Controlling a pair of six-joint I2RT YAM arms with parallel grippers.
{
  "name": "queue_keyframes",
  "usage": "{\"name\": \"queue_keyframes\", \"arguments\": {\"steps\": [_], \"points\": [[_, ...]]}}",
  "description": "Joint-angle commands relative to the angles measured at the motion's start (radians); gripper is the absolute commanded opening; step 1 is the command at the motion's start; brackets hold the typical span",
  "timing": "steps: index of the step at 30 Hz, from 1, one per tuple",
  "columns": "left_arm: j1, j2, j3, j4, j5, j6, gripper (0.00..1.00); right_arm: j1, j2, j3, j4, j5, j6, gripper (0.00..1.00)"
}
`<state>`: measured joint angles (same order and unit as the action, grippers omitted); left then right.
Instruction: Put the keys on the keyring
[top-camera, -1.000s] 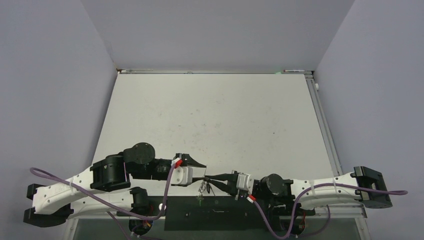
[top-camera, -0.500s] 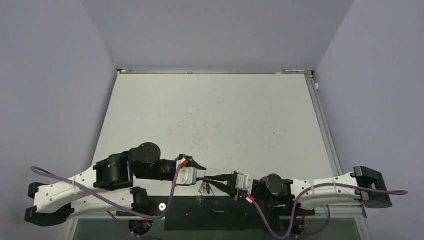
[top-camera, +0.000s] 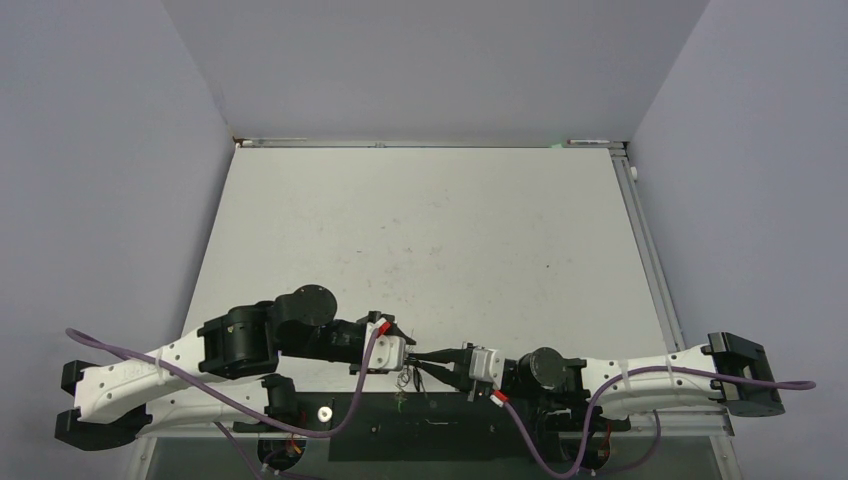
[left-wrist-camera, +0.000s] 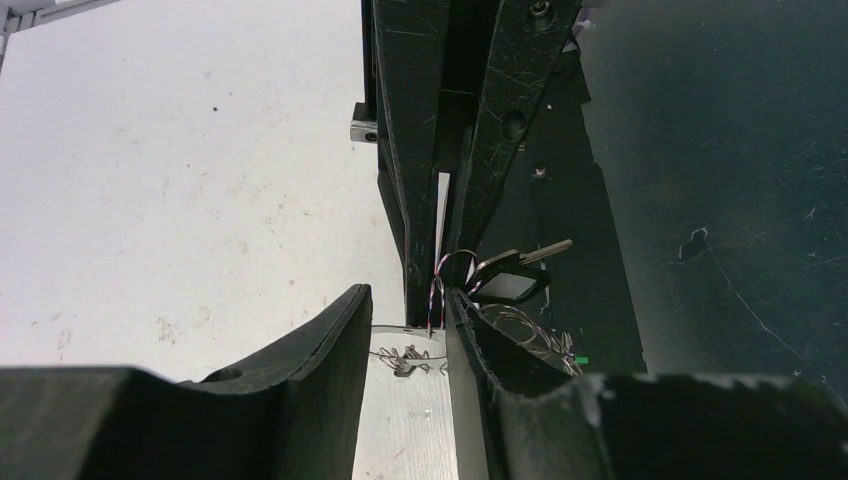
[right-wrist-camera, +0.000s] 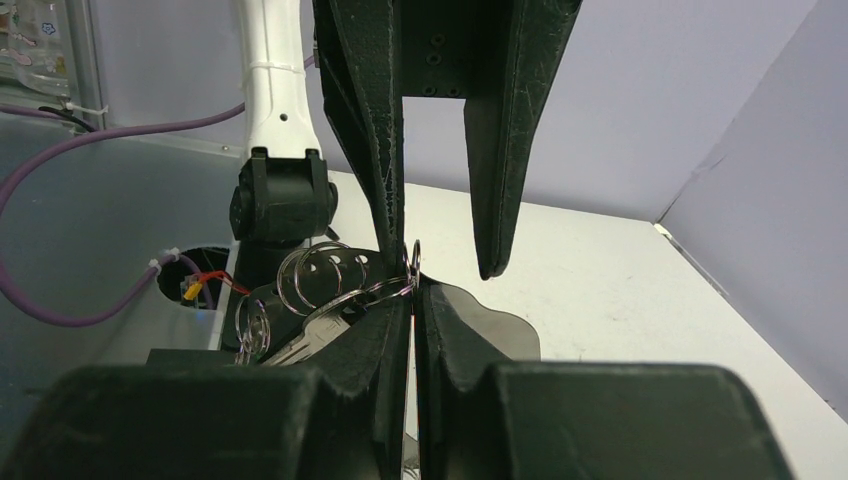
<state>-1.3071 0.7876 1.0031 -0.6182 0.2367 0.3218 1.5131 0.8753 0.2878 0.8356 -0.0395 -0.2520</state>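
The keyring (top-camera: 408, 378) hangs between the two grippers at the table's near edge, its small green piece (top-camera: 399, 405) lowest. My right gripper (right-wrist-camera: 412, 285) is shut on a thin silver ring (right-wrist-camera: 414, 262); more silver rings (right-wrist-camera: 320, 275) and a silver key (right-wrist-camera: 305, 340) hang to its left. In the left wrist view the keyring's ring (left-wrist-camera: 445, 268) sits pinched in the right fingers (left-wrist-camera: 415, 150), with a black-headed key (left-wrist-camera: 510, 282), ring loops (left-wrist-camera: 540, 330), green piece (left-wrist-camera: 581, 360) and chain (left-wrist-camera: 410, 358) nearby. My left gripper (left-wrist-camera: 408, 300) is open, its fingers either side of the right gripper's tip.
A black plate (top-camera: 450, 425) lies along the near edge under the hanging keyring, also in the left wrist view (left-wrist-camera: 720, 150). The white table (top-camera: 420, 230) stretches behind. Purple cables (top-camera: 200, 395) trail from both arms. Grey walls enclose three sides.
My left arm has moved right, keeping its open fingers around the right gripper's tip. The right gripper has stayed in place, still holding the ring.
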Motion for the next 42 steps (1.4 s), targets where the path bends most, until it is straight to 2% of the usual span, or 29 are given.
{"name": "queue_keyframes", "arguments": {"steps": [1, 4, 13, 21, 25, 34, 36, 42], "points": [[0.002, 0.002, 0.019, -0.008, 0.01, -0.007, 0.29, 0.007, -0.007, 0.058, 0.086, -0.028, 0.008, 0.05], [0.002, 0.01, 0.016, -0.017, 0.002, -0.008, 0.23, 0.007, -0.007, 0.062, 0.086, -0.033, 0.008, 0.05], [0.002, 0.038, 0.043, -0.066, -0.016, -0.037, 0.18, 0.012, -0.02, 0.072, 0.07, -0.077, -0.014, 0.05], [0.002, 0.131, 0.108, -0.149, -0.006, -0.073, 0.17, 0.018, -0.027, 0.082, 0.05, -0.078, -0.04, 0.05], [0.002, 0.148, 0.111, -0.153, -0.009, -0.077, 0.0, 0.017, -0.033, 0.076, 0.06, -0.074, -0.042, 0.05], [0.003, 0.139, 0.122, -0.16, -0.042, -0.091, 0.0, 0.018, -0.04, 0.052, 0.096, -0.027, -0.029, 0.06], [0.003, 0.129, 0.124, -0.156, -0.06, -0.092, 0.0, 0.018, -0.04, 0.05, 0.091, -0.003, -0.022, 0.1], [0.007, 0.067, 0.103, -0.115, -0.119, -0.095, 0.0, 0.017, -0.034, 0.035, 0.092, 0.02, -0.005, 0.32]]}}
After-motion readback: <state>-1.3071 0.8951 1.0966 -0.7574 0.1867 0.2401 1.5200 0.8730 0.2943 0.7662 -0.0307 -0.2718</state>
